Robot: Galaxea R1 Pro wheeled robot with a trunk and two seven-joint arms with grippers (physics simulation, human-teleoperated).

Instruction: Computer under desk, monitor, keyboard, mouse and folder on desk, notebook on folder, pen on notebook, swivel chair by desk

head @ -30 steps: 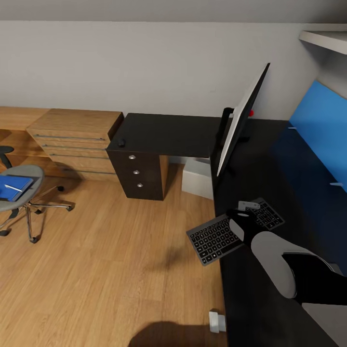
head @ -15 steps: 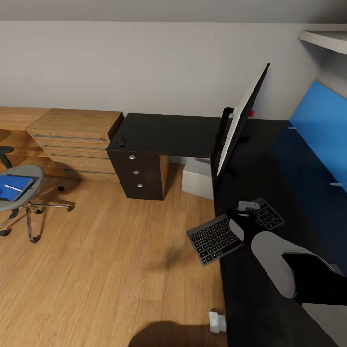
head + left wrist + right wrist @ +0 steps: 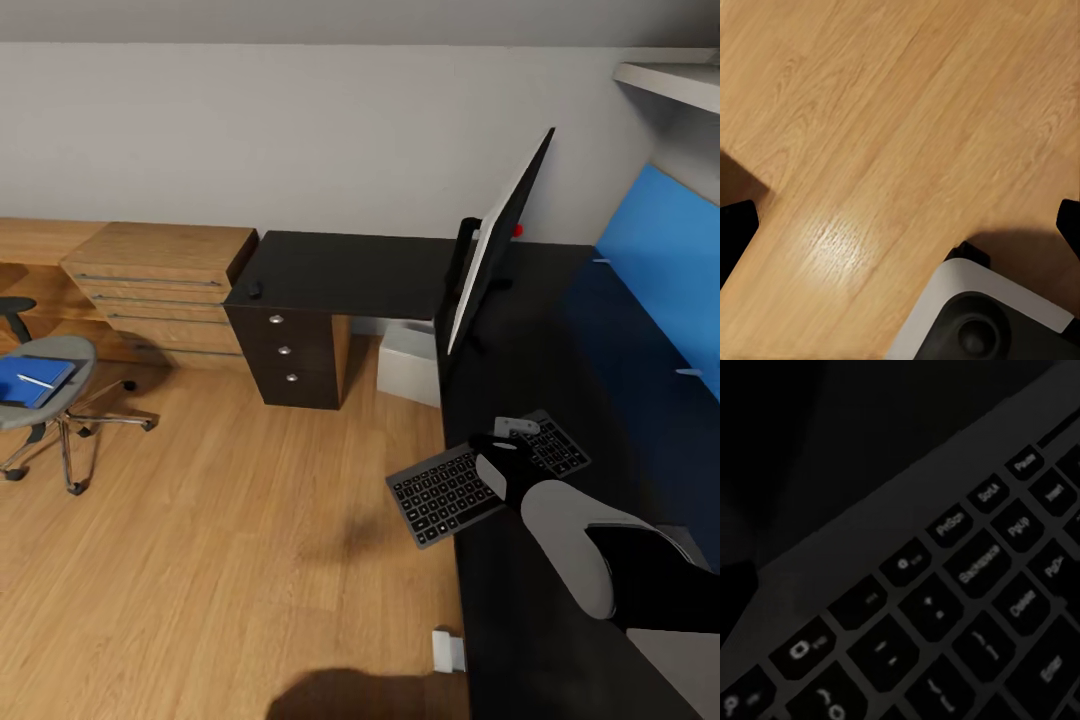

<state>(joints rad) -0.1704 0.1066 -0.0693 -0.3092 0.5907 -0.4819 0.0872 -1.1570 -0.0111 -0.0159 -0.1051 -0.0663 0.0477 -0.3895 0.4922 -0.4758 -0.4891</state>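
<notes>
The right gripper (image 3: 507,452) is down on the keyboard (image 3: 455,492), its black fingers pressed over the middle of the key field, but from the head camera I cannot tell whether they are clamped on it or merely resting, and the right wrist camera gives nothing but keys (image 3: 967,607) up close. The contact looks unchanged from a second ago: same spot on the keyboard, same arm pose. The keyboard is askew at the right gripper, one end hanging out past the black edge over the wooden floor (image 3: 230,540), the other end well over the top. Beyond the fingers, farther along the desk, the monitor (image 3: 495,240) stands upright on its black foot, seen nearly edge-on. To the side of the monitor, under the desk top, sits the pale computer (image 3: 410,362), close to the dark drawer unit (image 3: 285,352). The mouse (image 3: 255,290) is a small dark spot at the far corner of the desk wing, well apart from the gripper.

What has changed is the view: the room has slid a little while the arm and keyboard keep their place in it, so my body is moving, and the keyboard with it. Way off across the floor the swivel chair (image 3: 62,372) carries the blue folder (image 3: 28,386), with the notebook (image 3: 45,372) and the pale pen (image 3: 36,381) lying on it.

On the left wrist camera, the left gripper's fingers (image 3: 735,232) stand wide apart over bare planks, near the robot's base (image 3: 975,322).
</notes>
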